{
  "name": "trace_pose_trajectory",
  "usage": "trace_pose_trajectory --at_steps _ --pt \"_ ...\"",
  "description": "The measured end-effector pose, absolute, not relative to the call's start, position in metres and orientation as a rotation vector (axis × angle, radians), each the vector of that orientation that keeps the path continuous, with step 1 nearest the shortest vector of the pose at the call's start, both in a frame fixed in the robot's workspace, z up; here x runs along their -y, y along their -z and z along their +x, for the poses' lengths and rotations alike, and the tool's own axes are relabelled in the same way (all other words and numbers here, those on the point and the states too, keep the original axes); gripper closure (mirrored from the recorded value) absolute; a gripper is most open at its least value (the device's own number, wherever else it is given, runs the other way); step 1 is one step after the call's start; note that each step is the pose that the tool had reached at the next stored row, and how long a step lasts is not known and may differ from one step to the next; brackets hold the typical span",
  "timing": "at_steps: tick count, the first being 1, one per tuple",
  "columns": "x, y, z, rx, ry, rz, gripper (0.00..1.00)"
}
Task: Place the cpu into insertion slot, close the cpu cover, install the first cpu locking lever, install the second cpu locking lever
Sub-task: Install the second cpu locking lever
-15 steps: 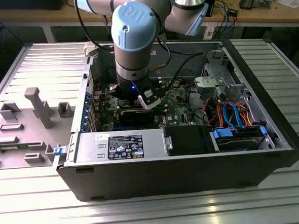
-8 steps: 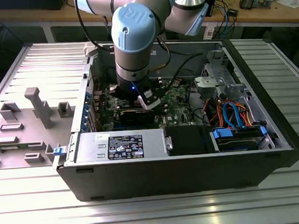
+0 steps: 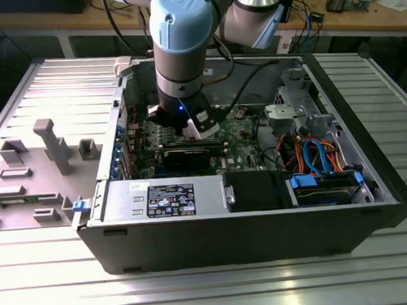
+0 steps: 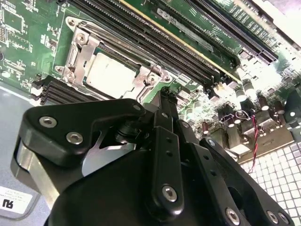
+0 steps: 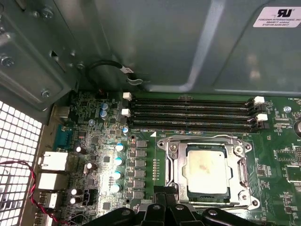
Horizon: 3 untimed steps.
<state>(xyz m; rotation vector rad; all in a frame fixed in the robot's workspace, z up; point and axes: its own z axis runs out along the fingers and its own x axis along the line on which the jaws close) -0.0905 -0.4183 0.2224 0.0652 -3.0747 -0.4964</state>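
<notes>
cpu [image 5: 207, 170] seated in insertion slot [image 5: 171, 162] | gripper [image 5: 164, 194] just beside

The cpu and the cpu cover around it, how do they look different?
The cpu is a solid, dull, matte square plate; the cpu cover is a shinier open frame with a square hole. The cpu sits inside, the cpu cover rings it and reaches further out. Both are silvery metal, lying flat on the green motherboard.

Exterior view overlooks the open case; both wrist views closely share the cpu [image 5: 207, 172].
</notes>
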Motion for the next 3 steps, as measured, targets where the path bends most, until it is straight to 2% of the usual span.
trace_pose_trajectory --at_steps 3 --pt "0.4183 -0.2224 -0.0905 3.075 0.497 0.065 0.89"
